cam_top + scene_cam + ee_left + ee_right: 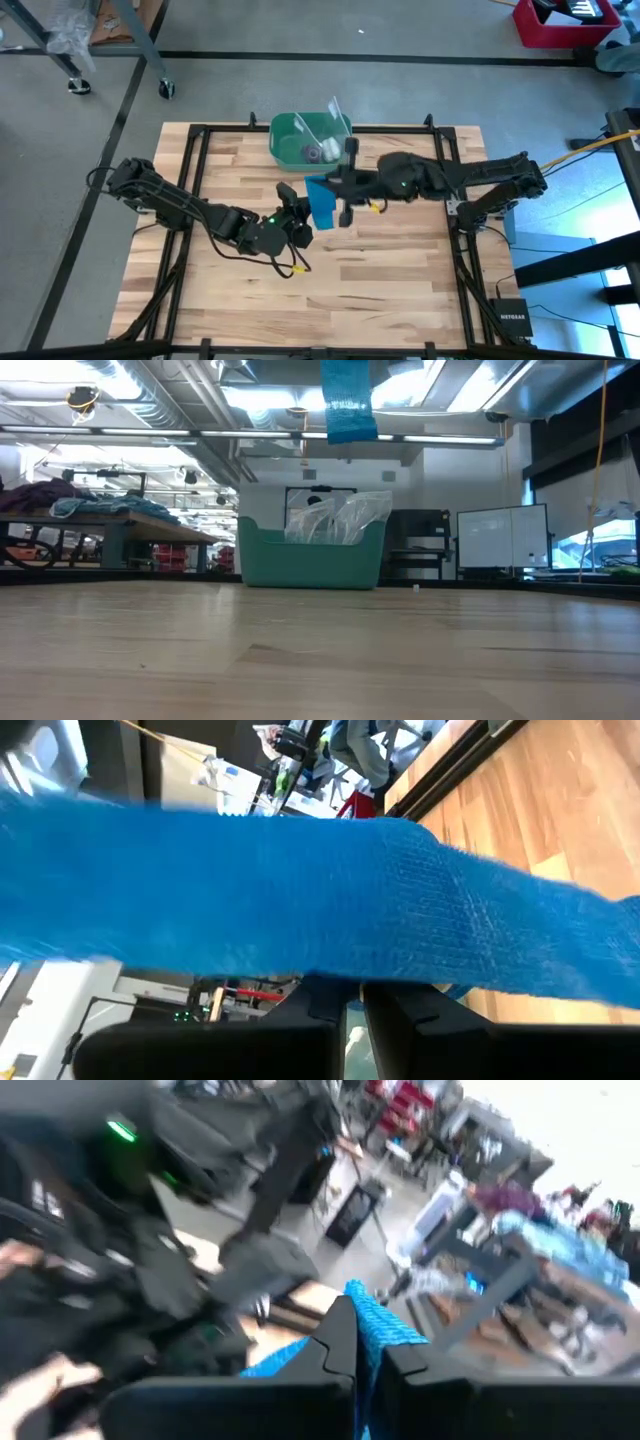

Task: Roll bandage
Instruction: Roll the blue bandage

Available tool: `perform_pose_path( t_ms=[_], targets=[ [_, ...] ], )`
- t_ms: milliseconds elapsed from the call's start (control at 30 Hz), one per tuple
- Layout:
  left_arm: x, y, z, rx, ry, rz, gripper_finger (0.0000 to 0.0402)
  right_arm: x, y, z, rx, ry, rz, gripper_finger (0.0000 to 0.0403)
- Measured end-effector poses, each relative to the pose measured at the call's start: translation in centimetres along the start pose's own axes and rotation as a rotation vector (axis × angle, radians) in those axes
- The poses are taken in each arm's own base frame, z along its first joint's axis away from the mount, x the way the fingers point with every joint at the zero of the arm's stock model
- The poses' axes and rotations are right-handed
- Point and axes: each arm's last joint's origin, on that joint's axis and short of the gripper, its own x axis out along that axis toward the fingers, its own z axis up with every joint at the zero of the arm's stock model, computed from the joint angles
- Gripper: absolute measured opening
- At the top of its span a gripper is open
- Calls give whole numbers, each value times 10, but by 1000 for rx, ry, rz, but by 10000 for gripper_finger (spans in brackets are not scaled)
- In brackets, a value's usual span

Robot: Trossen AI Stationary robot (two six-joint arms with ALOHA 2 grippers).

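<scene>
Bandage (322,198) first: a bright blue strip of soft woven fabric, flat and band-shaped, held up off the worktop (380,270) between the two arms near the middle. In the left wrist view it (300,910) stretches across as a wide band with a fine crinkled weave and a slightly fuzzy edge. In the low view its free end (348,400) hangs straight down well above the wood, so the long axis there is vertical.

The left gripper (290,205) is pinched shut on the bandage, its dark fingers (400,1020) pressed together just beneath the cloth. The right gripper (345,195) is likewise clamped on the bandage, with the blue fabric (372,1330) poking out from between its closed fingers (335,1345).

The worktop is pale wooden planking with visible grain, framed by black rails. Behind the arms sits a green plastic bin (300,140) with rounded corners, holding crinkled clear plastic (340,520). A small black box (513,320) by the right edge reads NETGEAR.
</scene>
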Motion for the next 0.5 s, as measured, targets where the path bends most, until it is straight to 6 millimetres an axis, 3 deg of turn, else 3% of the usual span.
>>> perform_pose_path(
  t_ms=[333, 500],
  targets=[
    [-1, -1, 2, 1, -18, -6, 15, 13, -36, -39, 231, 186, 71, 8],
    [0, -1, 1, -11, -17, -11, 15, 27, -34, -59, 286, 264, 164, 62]
  ],
)
